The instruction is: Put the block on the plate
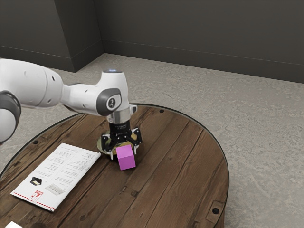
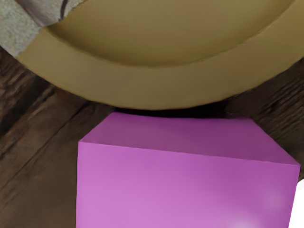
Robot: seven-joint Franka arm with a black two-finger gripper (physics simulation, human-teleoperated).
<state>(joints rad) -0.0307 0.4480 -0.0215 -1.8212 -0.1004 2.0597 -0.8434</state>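
The black gripper (image 1: 124,154) points down over the near part of the round olive-yellow plate (image 1: 101,146), its two fingers spread apart. A pink-purple block (image 1: 127,160) stands upright in front of the fingers and hides part of them. Between the finger at the exterior view's left and the block a narrow gap shows. In the wrist view the block (image 2: 185,190) looms large and close under the hand, just outside the plate (image 2: 152,85); a dark shadow lies between them. Whether the block's underside rests on the table is hard to make out.
A white printed booklet (image 1: 57,175) lies on the round wooden table (image 1: 185,166), toward the exterior view's left of the plate. Another white item (image 1: 13,225) is cut off at the lower left edge of that view.
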